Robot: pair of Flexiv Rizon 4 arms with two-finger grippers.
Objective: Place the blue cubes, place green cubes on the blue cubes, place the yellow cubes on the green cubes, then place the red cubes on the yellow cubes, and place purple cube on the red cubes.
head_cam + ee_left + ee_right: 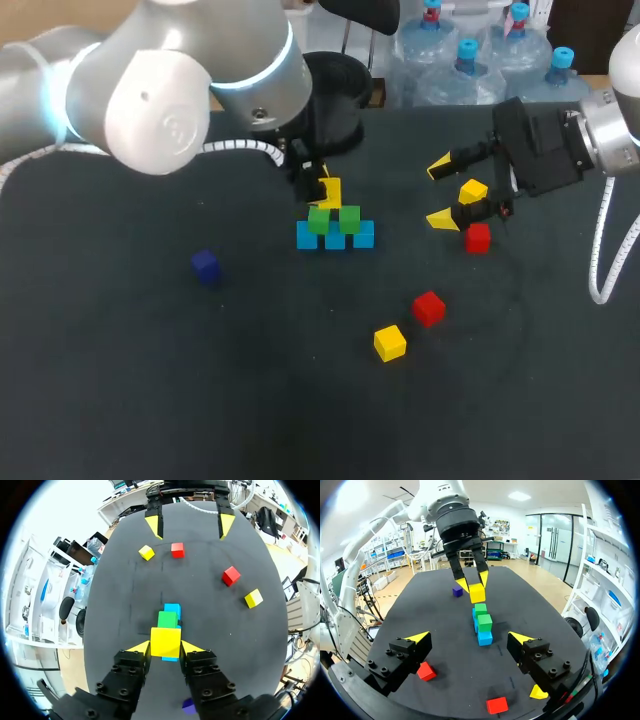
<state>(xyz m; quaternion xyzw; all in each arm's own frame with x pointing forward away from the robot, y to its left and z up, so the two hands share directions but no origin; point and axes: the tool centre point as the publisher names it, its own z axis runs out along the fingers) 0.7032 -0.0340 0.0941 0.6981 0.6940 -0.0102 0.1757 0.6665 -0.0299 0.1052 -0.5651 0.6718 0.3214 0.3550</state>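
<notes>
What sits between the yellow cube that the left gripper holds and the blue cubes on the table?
Two green cubes, side by side on the blue cubes, under the yellow cube in the left gripper; clearest in the head view.

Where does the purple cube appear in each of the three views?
Head view: purple cube alone, left of the blue-and-green stack.
Left wrist view: purple cube under the left gripper, stack ahead.
Right wrist view: purple cube beyond the stack, beside the left gripper.
Shared landmark: the stack.

The table (120, 400) looks matt, yellow cube (165, 641) smooth, left arm (150, 90) glossy.
</notes>
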